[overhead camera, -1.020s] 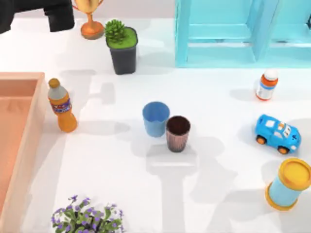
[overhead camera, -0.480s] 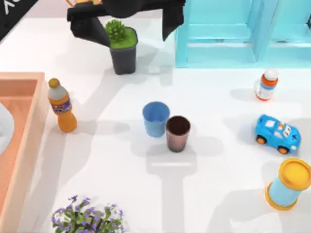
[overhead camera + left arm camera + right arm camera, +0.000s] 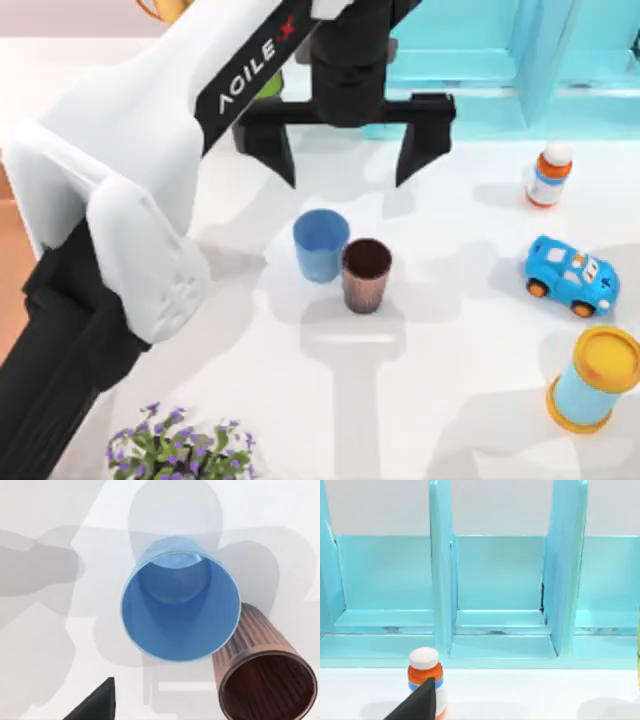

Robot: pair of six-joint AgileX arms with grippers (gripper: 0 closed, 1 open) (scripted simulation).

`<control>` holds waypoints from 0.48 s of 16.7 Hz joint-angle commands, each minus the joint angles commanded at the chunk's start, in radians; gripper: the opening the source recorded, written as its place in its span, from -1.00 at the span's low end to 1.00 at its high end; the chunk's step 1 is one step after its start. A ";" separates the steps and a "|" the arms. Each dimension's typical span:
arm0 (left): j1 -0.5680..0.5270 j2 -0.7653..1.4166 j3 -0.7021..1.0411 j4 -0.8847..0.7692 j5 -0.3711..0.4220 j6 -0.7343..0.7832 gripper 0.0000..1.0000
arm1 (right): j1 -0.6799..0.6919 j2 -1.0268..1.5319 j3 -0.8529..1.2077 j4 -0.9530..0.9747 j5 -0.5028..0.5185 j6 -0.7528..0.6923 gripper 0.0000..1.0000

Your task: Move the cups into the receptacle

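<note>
- While both cups stand upright mid-table, from above the left gripper hangs spread wide just behind the light blue cup, which touches the brown ribbed cup; neither is grasped, so this looks like the approach.
- From the left wrist, both mouths face up, long axes vertical; the next move probably calls for straddling blue without knocking brown.
- From the right wrist, the turquoise shelf fills the background behind a pill bottle; that gripper's state I cannot tell.
</note>
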 joint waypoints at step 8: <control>-0.003 0.033 0.030 -0.017 0.000 -0.006 1.00 | 0.000 0.000 0.000 0.000 0.000 0.000 1.00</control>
